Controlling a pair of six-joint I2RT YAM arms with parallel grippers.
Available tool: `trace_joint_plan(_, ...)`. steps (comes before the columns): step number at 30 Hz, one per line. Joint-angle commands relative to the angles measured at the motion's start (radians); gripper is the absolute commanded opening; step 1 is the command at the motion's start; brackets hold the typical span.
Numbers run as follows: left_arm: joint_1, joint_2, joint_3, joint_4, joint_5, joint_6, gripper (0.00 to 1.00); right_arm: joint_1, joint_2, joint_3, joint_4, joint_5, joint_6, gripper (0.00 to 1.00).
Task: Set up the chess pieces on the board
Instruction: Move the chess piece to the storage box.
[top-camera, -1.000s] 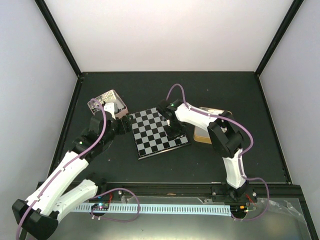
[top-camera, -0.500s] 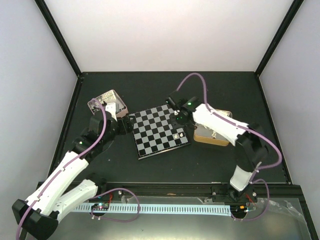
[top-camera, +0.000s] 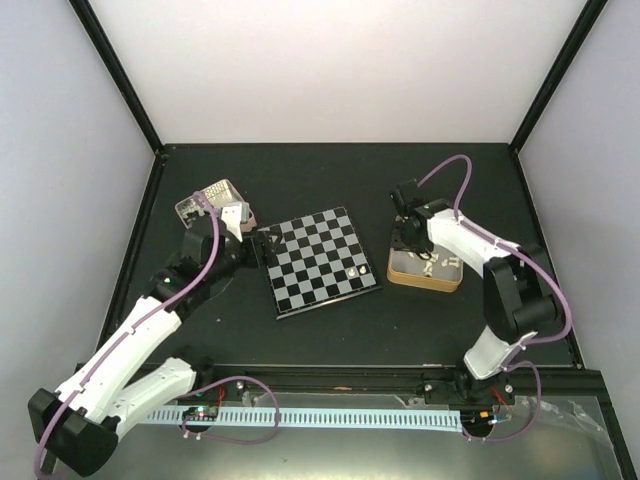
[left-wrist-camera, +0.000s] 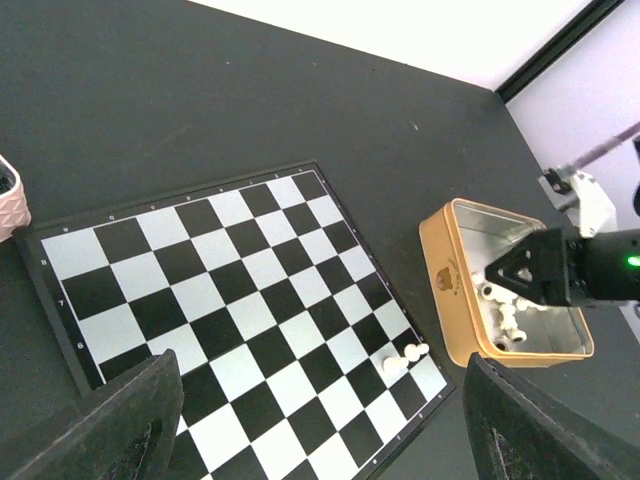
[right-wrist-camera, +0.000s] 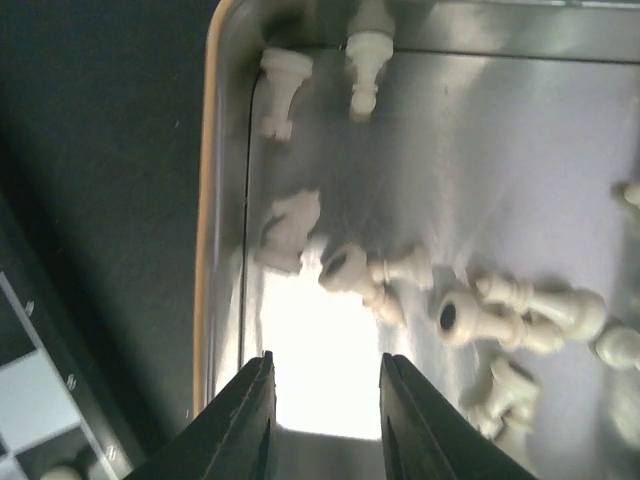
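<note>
The board (top-camera: 315, 255) lies mid-table. Two cream-white chess pieces (left-wrist-camera: 405, 358) stand close together by its near right corner, seen from above as two pale dots (top-camera: 354, 270). Several more white pieces (right-wrist-camera: 480, 315) lie loose in the tan tin (top-camera: 425, 282). My right gripper (right-wrist-camera: 325, 385) hangs open over the tin's bare floor, nothing between its fingers; from above it sits at the tin's left end (top-camera: 405, 238). My left gripper (left-wrist-camera: 320, 420) stands wide open above the board's left edge (top-camera: 268, 244), holding nothing. No black pieces show.
A pinkish tray (top-camera: 212, 197) stands behind the left gripper, its corner (left-wrist-camera: 8, 195) at the left edge of the left wrist view. The tan tin's wall (left-wrist-camera: 452, 285) stands close to the board's right side. Black frame rails bound the dark table.
My right arm has swung from the board's right side over to the tan tin, leaving a white piece on the board, and its jaws have widened. The left arm has barely shifted.
</note>
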Motion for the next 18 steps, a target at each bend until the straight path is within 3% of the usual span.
trace_joint_plan(1,0.01,0.018,0.012,0.038,0.044,0.008,0.78,-0.036,0.063,0.033,0.135,0.017,0.01,0.27)
trace_joint_plan(18,0.01,0.035,0.021,0.046,0.063,0.006,0.77,-0.097,0.263,0.079,0.29,0.125,0.075,0.22)
